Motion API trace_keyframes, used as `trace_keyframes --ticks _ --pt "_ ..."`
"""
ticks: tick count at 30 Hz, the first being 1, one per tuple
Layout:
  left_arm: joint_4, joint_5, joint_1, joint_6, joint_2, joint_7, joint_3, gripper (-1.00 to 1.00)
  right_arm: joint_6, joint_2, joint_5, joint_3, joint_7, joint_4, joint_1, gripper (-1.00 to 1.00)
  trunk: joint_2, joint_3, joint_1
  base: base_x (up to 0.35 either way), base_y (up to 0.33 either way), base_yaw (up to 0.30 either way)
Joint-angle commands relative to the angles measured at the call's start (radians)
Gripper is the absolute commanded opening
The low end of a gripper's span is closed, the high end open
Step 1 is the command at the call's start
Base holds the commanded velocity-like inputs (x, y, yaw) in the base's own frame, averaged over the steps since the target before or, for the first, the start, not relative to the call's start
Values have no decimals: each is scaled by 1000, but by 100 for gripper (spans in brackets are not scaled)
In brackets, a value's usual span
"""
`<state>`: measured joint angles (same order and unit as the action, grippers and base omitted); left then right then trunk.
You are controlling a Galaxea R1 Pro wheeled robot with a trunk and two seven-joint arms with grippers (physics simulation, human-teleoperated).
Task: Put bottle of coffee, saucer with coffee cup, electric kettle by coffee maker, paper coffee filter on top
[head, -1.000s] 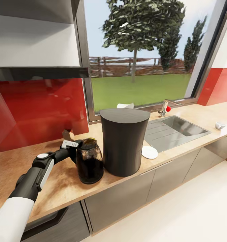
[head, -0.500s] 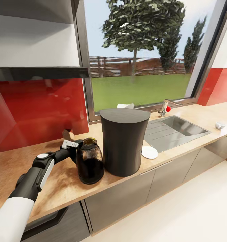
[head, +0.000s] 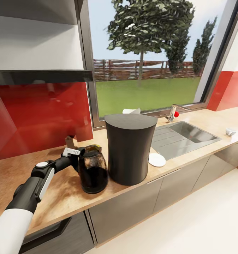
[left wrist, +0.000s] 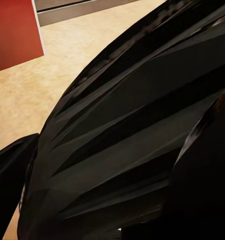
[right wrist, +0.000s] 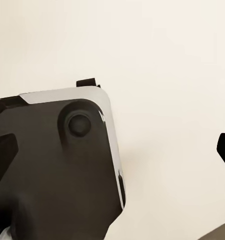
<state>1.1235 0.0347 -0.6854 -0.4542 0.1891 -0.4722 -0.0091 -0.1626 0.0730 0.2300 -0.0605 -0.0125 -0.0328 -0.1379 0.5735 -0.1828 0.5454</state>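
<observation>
The coffee maker [head: 130, 152], a tall dark cylinder, stands on the wooden countertop [head: 62, 190]. Just to its left stands the electric kettle, dark brown and glossy, almost touching it. My left gripper [head: 77, 158] reaches it from the left and is shut on it, the fingers hidden behind its body. The left wrist view is very close on dark faceted surfaces [left wrist: 132, 130]. A white saucer [head: 157, 159] lies right of the coffee maker. A white paper filter [head: 131, 111] peeks out behind it. The cup [head: 231, 131] sits far right. My right gripper [right wrist: 112, 150] is open over pale floor.
A steel sink [head: 184, 135] with a tap [head: 173, 113] is set in the counter to the right. A red backsplash [head: 37, 116] and a shelf [head: 41, 76] rise behind my left arm. Grey cabinet fronts [head: 126, 208] run below the counter edge.
My left arm and the electric kettle have shifted slightly to the left, away from the coffee maker. Everything else is unmoved.
</observation>
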Motion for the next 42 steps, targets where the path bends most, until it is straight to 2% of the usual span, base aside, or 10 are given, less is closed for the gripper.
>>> trace_keyframes --ticks 1,6,10,11,21,22,42 --pt "1 -2 0 -6 2 -2 -1 -100 -3 0 8 -7 -1 1 -1 100 1 -2 0 0 0 0" --pt "28 -17 13 -8 26 -3 0 -100 -3 -1 8 -7 -1 -1 -1 100 1 -2 0 0 0 0" --pt "30 13 23 -6 46 -3 0 -100 -3 -1 8 -7 -1 0 -1 100 1 -2 0 0 0 0" --pt "30 -31 23 -6 46 -3 0 -100 -3 -1 8 -7 -1 0 -1 100 1 -2 0 0 0 0" --pt "30 -31 24 -6 43 -2 -4 -100 -3 -1 8 -7 -1 1 -1 100 1 -2 0 0 0 0" --pt "30 -31 24 -6 44 -2 -4 100 -3 -1 8 -7 -1 1 -1 100 1 -2 0 0 0 0" --pt "23 -33 26 -6 46 0 -3 100 -3 1 8 -7 -1 2 -1 100 1 -2 0 0 0 0"
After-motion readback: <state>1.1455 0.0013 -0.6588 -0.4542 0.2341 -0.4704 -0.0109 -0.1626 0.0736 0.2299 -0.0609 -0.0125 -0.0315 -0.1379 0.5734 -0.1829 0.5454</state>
